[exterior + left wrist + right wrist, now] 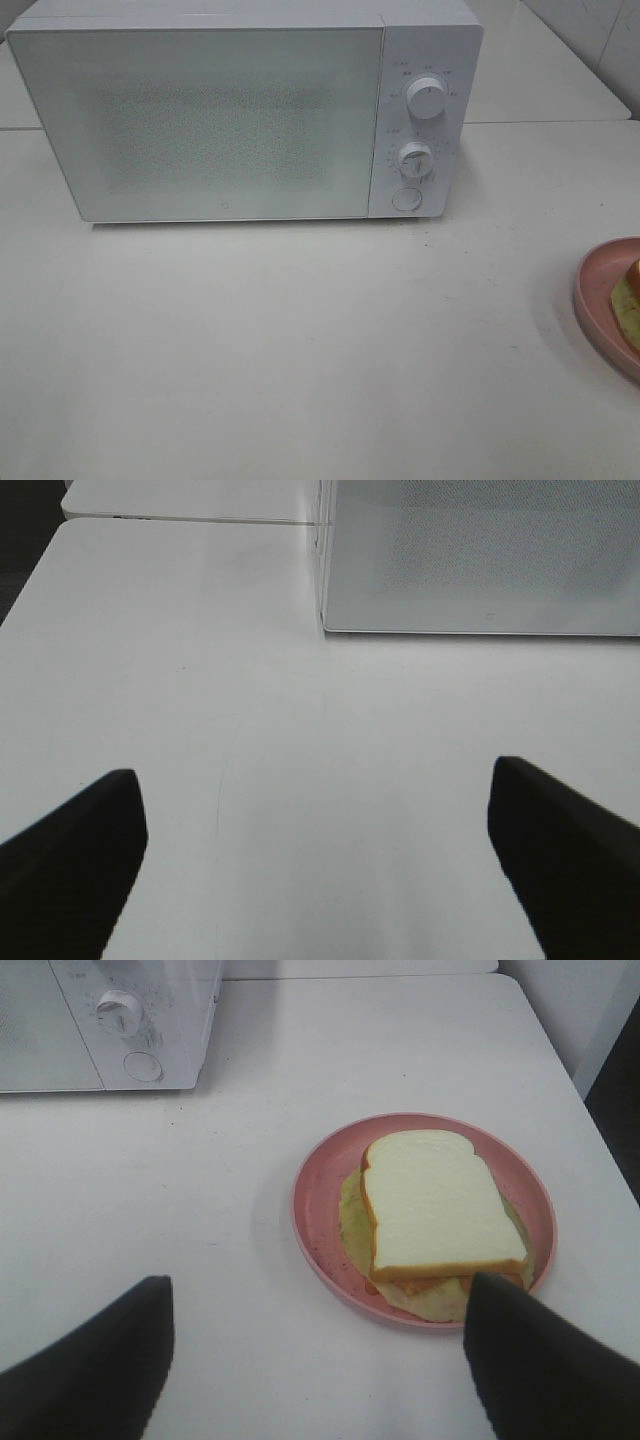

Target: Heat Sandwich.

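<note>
The sandwich point(440, 1210), white bread with a tan crust over a yellow-green layer, lies on a round pink plate point(325, 1170). In the exterior view only the plate's edge point(597, 285) and a sliver of the sandwich point(629, 296) show at the right border. The white microwave point(240, 110) stands at the back with its door shut; it also shows in the left wrist view point(480, 560) and the right wrist view point(110, 1020). My right gripper point(315, 1360) is open and empty, just short of the plate. My left gripper point(315, 860) is open and empty over bare table. Neither gripper shows in the exterior view.
The microwave has two knobs point(427, 98) and a round button point(406, 199) on its right panel. The white table point(300, 350) has a seam behind the microwave. A wall rises at the far right point(600, 40).
</note>
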Tool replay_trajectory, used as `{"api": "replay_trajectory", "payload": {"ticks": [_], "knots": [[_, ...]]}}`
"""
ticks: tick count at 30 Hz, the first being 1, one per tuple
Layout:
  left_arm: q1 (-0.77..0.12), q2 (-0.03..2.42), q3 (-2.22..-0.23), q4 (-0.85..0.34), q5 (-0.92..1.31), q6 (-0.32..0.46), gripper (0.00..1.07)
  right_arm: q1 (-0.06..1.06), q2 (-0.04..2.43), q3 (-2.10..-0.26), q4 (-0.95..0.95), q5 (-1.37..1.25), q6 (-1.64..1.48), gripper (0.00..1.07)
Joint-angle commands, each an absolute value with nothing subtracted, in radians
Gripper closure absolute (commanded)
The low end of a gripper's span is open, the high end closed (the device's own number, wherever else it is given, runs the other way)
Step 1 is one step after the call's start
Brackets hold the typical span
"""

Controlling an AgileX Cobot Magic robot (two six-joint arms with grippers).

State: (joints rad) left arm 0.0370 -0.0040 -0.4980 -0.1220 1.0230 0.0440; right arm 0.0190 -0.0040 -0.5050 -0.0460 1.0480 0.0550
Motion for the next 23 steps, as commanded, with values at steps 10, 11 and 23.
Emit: {"api": "replay_trajectory", "payload": {"ticks": [10, 11, 23], "knots": [[0.036, -0.031, -0.494, -0.127, 1.026, 0.039, 0.19, 0.011, -0.030, -0.505, -0.041, 1.038, 0.051, 0.31], [0.036, -0.031, -0.494, -0.127, 1.026, 0.039, 0.19, 0.011, -0.030, -0.505, -0.041, 1.038, 0.051, 0.31], [0.036, -0.031, -0.494, -0.127, 1.026, 0.039, 0.19, 0.011, -0.030, -0.505, -0.041, 1.038, 0.051, 0.31]]}}
